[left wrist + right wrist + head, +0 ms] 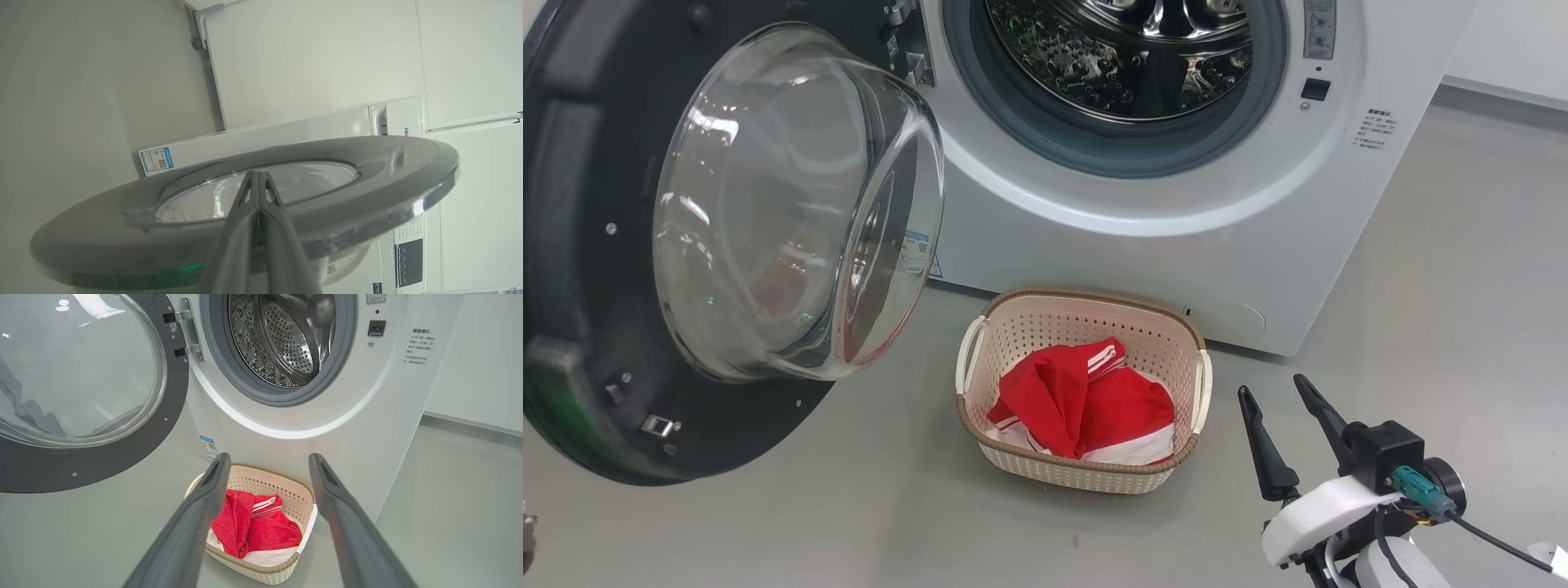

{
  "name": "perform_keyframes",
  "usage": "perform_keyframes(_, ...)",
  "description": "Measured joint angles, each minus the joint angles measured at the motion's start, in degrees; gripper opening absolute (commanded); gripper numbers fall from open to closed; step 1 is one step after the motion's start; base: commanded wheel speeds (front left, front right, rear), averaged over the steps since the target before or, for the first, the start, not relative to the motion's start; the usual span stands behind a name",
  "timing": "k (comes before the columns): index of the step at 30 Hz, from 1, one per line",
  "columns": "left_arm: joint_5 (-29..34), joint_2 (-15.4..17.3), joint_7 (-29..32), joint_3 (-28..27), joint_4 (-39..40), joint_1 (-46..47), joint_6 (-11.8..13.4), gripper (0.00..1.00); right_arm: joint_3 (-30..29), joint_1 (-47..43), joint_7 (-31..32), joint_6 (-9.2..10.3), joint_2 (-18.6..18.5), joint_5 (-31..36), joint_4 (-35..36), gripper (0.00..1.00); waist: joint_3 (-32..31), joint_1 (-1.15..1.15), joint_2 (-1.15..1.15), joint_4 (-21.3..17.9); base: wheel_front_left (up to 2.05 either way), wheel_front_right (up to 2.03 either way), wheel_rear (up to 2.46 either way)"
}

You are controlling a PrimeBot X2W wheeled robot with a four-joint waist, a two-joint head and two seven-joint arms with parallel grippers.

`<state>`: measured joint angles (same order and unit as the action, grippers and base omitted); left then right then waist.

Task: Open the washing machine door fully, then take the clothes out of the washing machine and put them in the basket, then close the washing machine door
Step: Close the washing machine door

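The washing machine door (768, 212) hangs open at nine o'clock of the washing machine (1143, 237); its drum (1119, 57) looks bare; the clothes (1078, 400) lie in the basket (1094, 296) at six o'clock; my right jaws stand released, empty, at four o'clock of the basket; my left jaws, clenched on nothing, point at the door's outer face; only closing remains, I judge.

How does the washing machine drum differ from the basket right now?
The washing machine drum is shiny steel; the basket is cream plastic with a brown rim. The drum opens sideways toward the front; the basket opens upward, sitting on the floor. The drum looks empty, while the basket holds the red clothes. Both have walls full of small holes.
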<state>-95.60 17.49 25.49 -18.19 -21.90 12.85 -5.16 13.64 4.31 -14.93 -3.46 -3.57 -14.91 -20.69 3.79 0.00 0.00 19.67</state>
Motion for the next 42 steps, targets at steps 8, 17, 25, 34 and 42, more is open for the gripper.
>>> perform_keyframes(8, -2.2, -0.4, 5.0, 2.0, 1.1, 0.0, -0.6, 0.00, -0.2, 0.0, 0.0, 0.00, 0.0, 0.4, 0.0, 1.00, 0.0, 0.00, 0.00, -0.1, 0.00, 0.00, 0.00)
perform_keyframes(17, -3.5, -0.7, 10.0, 4.0, 3.9, -0.2, -1.1, 0.00, -0.2, 0.0, 0.0, 0.00, 0.0, 0.4, 0.0, 1.00, 0.1, 0.00, 0.00, -0.5, 0.00, 0.00, 0.00)
perform_keyframes(25, -6.6, -2.1, 14.4, 4.9, 6.9, -2.4, -1.3, 0.00, -0.1, 1.1, 0.0, 0.00, 0.0, 0.5, 0.1, 1.00, 0.3, 0.00, 0.00, -2.1, 0.00, 0.00, 0.00)
perform_keyframes(34, -8.7, -3.3, 18.4, 5.9, 11.4, -5.2, -1.7, 0.00, 0.0, 1.1, 0.0, -0.01, 0.1, 0.7, 0.1, 1.00, 0.5, 0.00, 0.00, -4.7, 0.00, 0.00, 0.00)
perform_keyframes(42, -9.8, -3.9, 22.6, 8.1, 17.4, -7.3, -1.7, 0.00, -0.1, 1.3, 0.0, -0.01, 0.1, 0.9, 0.3, 1.00, 1.2, 0.00, 0.00, -8.8, 0.00, 0.00, 0.00)
